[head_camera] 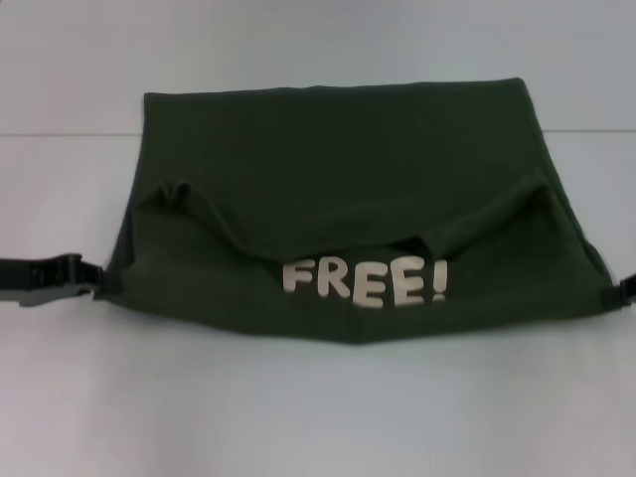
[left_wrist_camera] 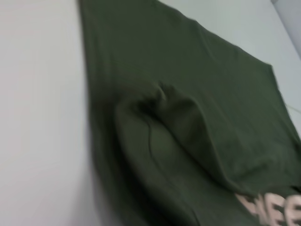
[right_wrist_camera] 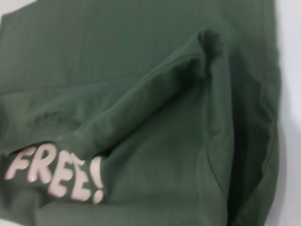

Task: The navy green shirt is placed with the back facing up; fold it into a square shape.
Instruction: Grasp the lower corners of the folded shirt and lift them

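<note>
Bare pale table (head_camera: 318,417) fills the near foreground, and just beyond it lies the navy green shirt (head_camera: 338,149), partly folded so its near portion is turned over and the cream lettering "FREE!" (head_camera: 364,281) faces up. Loose ridges of cloth rise on both sides of that fold. Left gripper (head_camera: 94,280) sits at the shirt's left edge, right gripper (head_camera: 624,294) at the right edge, mostly cut off; both pinch the cloth.

Bare lab-style bench: plain white tabletop (head_camera: 318,417), nothing homely around.
</note>
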Controlling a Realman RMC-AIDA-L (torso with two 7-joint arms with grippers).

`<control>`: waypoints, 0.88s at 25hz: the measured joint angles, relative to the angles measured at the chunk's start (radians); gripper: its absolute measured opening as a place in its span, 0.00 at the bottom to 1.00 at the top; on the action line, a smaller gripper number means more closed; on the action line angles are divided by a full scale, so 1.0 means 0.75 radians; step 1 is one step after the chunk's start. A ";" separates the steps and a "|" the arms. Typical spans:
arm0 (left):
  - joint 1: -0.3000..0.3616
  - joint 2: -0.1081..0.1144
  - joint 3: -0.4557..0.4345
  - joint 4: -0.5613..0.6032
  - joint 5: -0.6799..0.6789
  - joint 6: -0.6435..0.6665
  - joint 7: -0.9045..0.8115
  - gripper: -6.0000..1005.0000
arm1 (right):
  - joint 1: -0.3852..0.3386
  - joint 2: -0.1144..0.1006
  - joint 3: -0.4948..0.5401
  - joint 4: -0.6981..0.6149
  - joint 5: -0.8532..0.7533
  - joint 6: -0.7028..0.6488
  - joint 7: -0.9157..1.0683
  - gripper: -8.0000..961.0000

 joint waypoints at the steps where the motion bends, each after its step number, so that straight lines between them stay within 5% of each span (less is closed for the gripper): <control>1: 0.005 0.002 -0.001 0.003 0.000 0.036 0.013 0.03 | -0.005 -0.004 0.009 -0.004 0.000 -0.037 -0.007 0.02; 10: 0.065 0.012 -0.011 0.094 0.095 0.407 0.037 0.04 | -0.126 -0.034 0.039 -0.076 -0.013 -0.395 -0.079 0.03; 22: 0.163 0.003 -0.041 0.179 0.107 0.703 0.074 0.05 | -0.228 -0.037 0.080 -0.086 -0.005 -0.559 -0.177 0.04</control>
